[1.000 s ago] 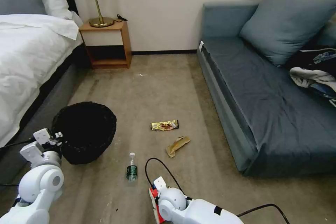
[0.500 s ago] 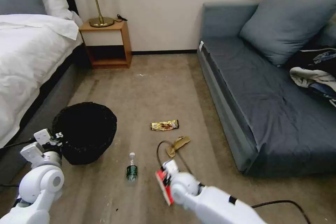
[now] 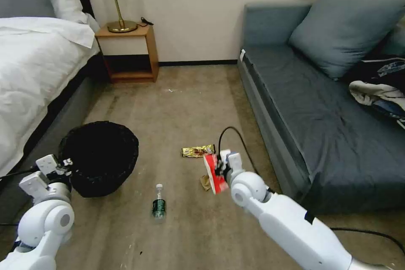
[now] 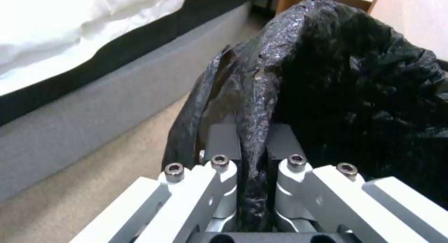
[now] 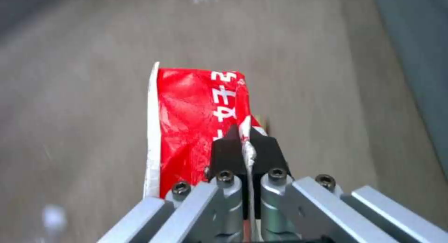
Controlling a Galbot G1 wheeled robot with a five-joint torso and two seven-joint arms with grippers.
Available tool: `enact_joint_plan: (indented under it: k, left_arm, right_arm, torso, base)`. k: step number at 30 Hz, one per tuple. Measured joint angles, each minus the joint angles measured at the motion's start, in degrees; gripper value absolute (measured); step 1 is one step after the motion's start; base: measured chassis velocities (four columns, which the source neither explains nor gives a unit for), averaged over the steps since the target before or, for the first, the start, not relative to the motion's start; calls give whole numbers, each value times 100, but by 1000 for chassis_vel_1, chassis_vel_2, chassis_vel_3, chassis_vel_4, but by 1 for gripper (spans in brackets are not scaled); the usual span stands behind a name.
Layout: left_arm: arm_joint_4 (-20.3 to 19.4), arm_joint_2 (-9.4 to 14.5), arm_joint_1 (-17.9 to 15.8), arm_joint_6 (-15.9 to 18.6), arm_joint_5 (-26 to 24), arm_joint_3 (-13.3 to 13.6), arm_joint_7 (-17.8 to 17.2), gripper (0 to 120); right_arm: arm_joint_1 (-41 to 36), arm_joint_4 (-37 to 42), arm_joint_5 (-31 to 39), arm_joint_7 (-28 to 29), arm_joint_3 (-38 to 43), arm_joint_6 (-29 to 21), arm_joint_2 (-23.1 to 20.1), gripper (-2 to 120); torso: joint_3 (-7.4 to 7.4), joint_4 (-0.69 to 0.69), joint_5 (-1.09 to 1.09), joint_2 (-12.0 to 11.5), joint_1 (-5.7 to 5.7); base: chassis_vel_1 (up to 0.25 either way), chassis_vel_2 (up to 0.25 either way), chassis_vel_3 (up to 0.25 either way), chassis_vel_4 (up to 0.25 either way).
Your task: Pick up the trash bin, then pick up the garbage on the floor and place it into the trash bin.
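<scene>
Meanwhile, left gripper (image 4: 252, 145) pinches trash bin (image 3: 99, 158) liner — contents hidden.

The right gripper (image 3: 218, 168) carries the red-and-white wrapper (image 3: 212, 175) up and forward, now over the crumpled brown paper (image 3: 205, 183).

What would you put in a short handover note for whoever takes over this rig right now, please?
Left gripper: shut on the rim of the trash bin, which sits by the bed.
Right gripper: shut on the red-and-white wrapper, held above the carpet near the sofa, well to the right of the bin.
On the floor: the clear bottle, the gold-brown snack wrapper and the crumpled brown paper, partly hidden behind the held wrapper.
Done: bin gripped, first item picked.
Left: drop the wrapper into the bin, then collect the other three.
</scene>
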Motion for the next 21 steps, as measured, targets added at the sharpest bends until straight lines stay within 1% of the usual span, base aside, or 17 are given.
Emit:
enact_joint_plan:
  k: [1,2,3,7,8,10,12,13,15,16,17,18,21]
  left_arm:
    - [-20,-16,15,3,1,-2,0,7]
    - [-47,-35,41,7,1,-10,0,7]
    - [-47,-35,41,7,1,-10,0,7]
    - [-73,-98,72,14,10,-38,0,7]
    - [-73,-98,72,14,10,-38,0,7]
    - [-83,-154,96,15,13,-51,0,7]
    - [-94,-212,129,15,43,-65,7,7]
    - [-94,-212,129,15,43,-65,7,7]
    - [-100,-253,146,15,75,-66,19,6]
    - [-100,-253,146,15,75,-66,19,6]
    - [-106,-280,149,15,86,-67,23,6]
    - [-119,-309,149,15,100,-64,24,6]
    - [-132,-349,148,18,123,-50,27,6]
  right_arm:
    - [59,37,6,-158,46,284,-14,0]
    - [144,75,76,-435,83,702,-28,0]
    - [144,75,76,-435,83,702,-28,0]
    - [432,131,661,-1582,-6,2028,-40,0]
    - [432,131,661,-1582,-6,2028,-40,0]
    - [626,151,1038,-1996,-161,2518,-6,0]
    - [871,148,1413,-2258,-417,2864,99,0]
    - [871,148,1413,-2258,-417,2864,99,0]
    - [1141,65,1610,-2324,-730,3049,254,0]
    - [1141,65,1610,-2324,-730,3049,254,0]
    - [1299,-15,1669,-2335,-911,3107,358,0]
    - [1456,-79,1714,-2337,-1086,3123,467,0]
    - [1628,-136,1770,-2327,-1288,3124,592,0]
  torso:
    - [0,0,0,0,0]
    - [0,0,0,0,0]
    - [0,0,0,0,0]
    - [0,0,0,0,0]
    - [0,0,0,0,0]
    - [0,0,-1,0,0]
    - [0,0,-1,0,0]
    - [0,0,-1,0,0]
    - [0,1,-2,0,0]
    - [0,1,-2,0,0]
    - [0,2,-2,0,0]
    - [0,2,-2,0,0]
    - [0,2,-2,0,0]
  base:
    - [0,0,0,0]
    - [0,0,0,0]
    - [0,0,0,0]
    - [0,0,0,0]
    - [0,0,0,0]
    - [0,0,0,0]
    - [0,0,0,0]
    - [0,0,0,0]
    - [0,0,0,0]
    - [0,0,0,0]
    - [0,0,0,0]
    - [0,0,0,0]
    - [0,0,0,0]
